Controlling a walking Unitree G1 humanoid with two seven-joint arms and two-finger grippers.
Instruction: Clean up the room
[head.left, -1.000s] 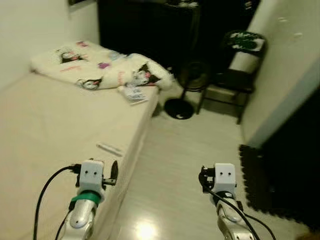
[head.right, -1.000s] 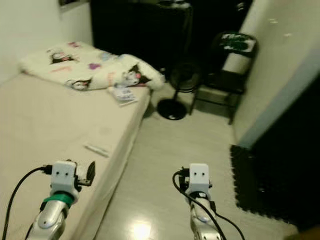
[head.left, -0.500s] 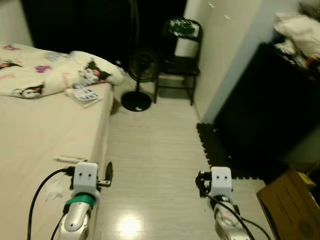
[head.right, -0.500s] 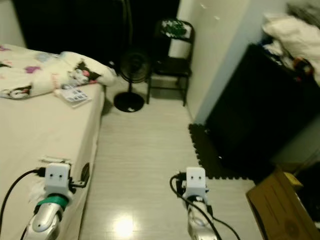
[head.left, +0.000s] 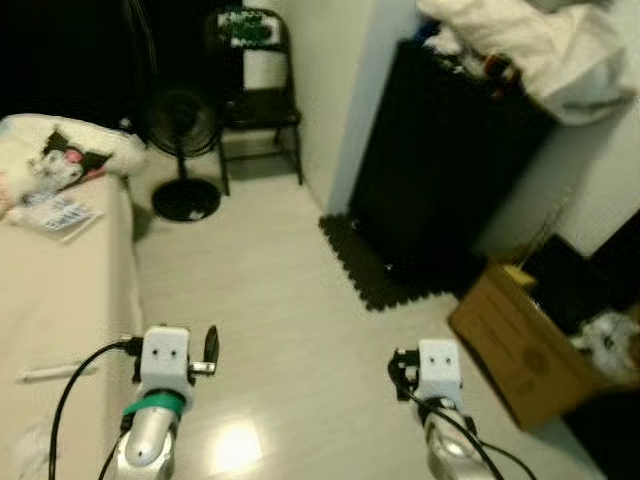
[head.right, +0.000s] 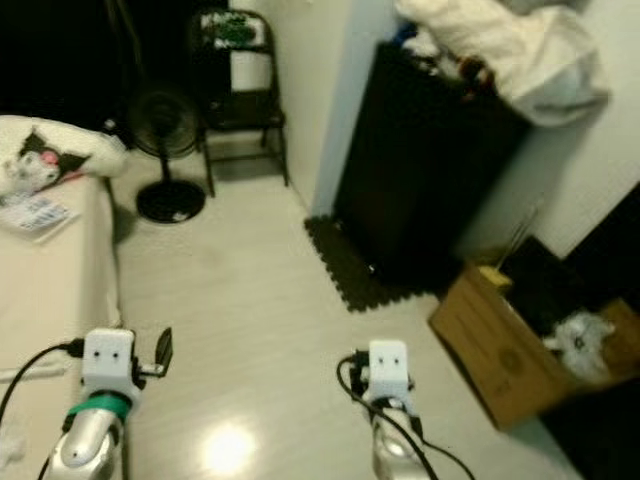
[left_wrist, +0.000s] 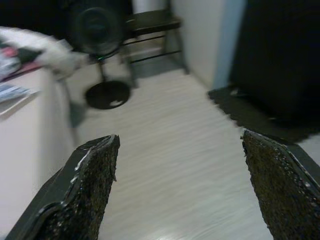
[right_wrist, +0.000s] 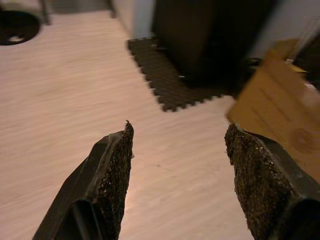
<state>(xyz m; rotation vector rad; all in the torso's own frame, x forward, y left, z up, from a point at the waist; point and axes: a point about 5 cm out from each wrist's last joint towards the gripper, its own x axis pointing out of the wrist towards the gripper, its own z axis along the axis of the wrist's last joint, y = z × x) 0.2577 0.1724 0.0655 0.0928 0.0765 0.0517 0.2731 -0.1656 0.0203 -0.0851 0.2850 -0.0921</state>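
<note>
Our left gripper fingers spread, holding nothing | our right gripper fingers spread, empty above pale floor | cardboard box near right, beyond our fingers | bed at left

Silver arms, white wrist boxes, black cables, green left collar.
</note>
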